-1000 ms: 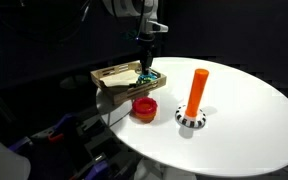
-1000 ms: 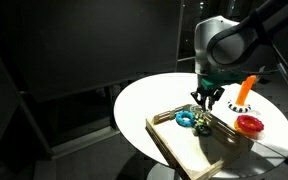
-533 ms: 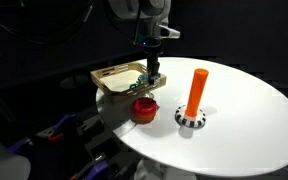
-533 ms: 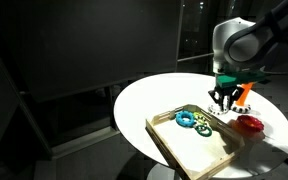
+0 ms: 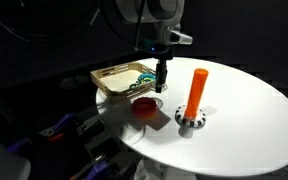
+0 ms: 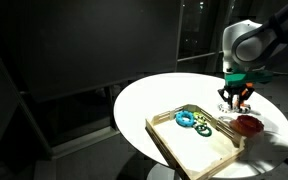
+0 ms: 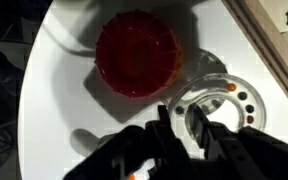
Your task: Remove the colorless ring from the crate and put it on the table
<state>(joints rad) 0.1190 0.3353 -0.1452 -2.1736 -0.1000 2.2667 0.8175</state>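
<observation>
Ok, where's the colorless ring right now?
In the wrist view the colorless ring is held by the gripper over the table, outside the crate, just beside the red ring.

Hemmed in around the hand (image 5: 161, 88): red ring (image 5: 144, 106) lying just beside and below, orange post (image 5: 196, 92) upright nearby, crate (image 5: 114, 78) wall close behind. Opens wide past the post across bare surface (image 5: 254, 115); passes freely above the low ring and crate.
</observation>
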